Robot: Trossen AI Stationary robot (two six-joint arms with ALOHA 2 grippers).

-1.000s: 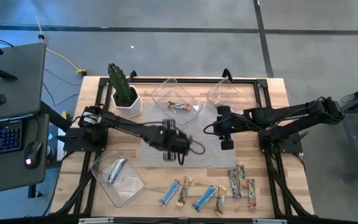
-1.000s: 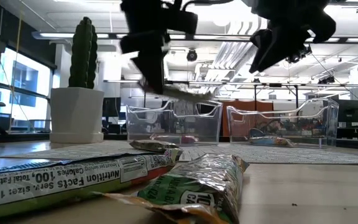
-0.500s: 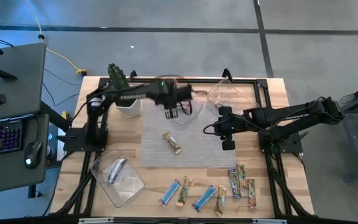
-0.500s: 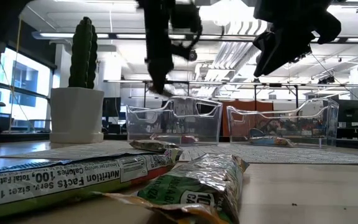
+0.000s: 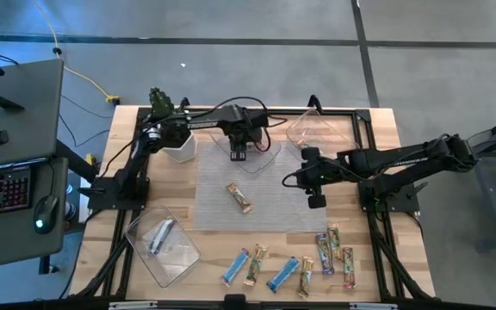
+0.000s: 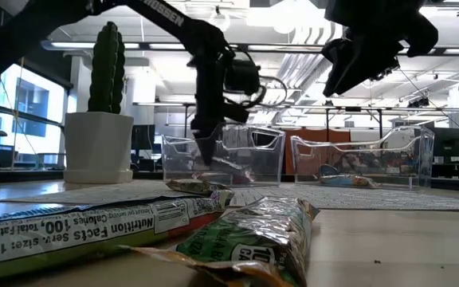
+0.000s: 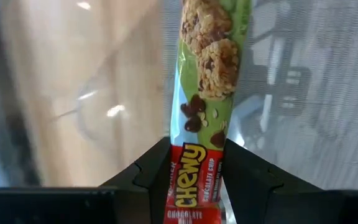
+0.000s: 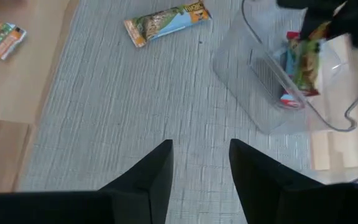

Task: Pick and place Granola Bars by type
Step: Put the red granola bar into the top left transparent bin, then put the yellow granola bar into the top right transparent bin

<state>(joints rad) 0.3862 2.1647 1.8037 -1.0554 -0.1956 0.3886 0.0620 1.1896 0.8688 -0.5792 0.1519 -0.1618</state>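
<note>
My left gripper point(image 5: 239, 155) reaches down into the clear tray point(image 5: 261, 158) at the table's far middle, shut on a green and red granola bar point(image 7: 211, 68). A second bar point(image 8: 289, 98) lies on that tray's floor. A blue-gold bar point(image 5: 240, 197) lies flat on the grey mat. Several more bars point(image 5: 291, 269) lie in a row along the near edge. My right gripper point(image 5: 314, 200) hovers open above the mat's right part, touching nothing. My left gripper pinches the bar's red end point(image 7: 194, 167) between its two fingers, which lie across the bar. The fingers come from above, pointing down into the tray. The bar's green end point(image 6: 237, 168) sticks out sideways from them inside the tray; I cannot tell whether it touches the floor.
A potted cactus point(image 5: 169, 120) stands at the far left, close to the left arm. A second clear tray point(image 5: 313, 129) sits at the far right, a third point(image 5: 164, 244) with silver bars at the near left. The mat point(image 5: 274, 215) has bare room between the grippers.
The left gripper has carried the green and red bar from above the mat's middle toward the far edge and has come down into the far middle tray. A blue-gold bar now shows on the mat where the gripper was. The right arm has kept still.
</note>
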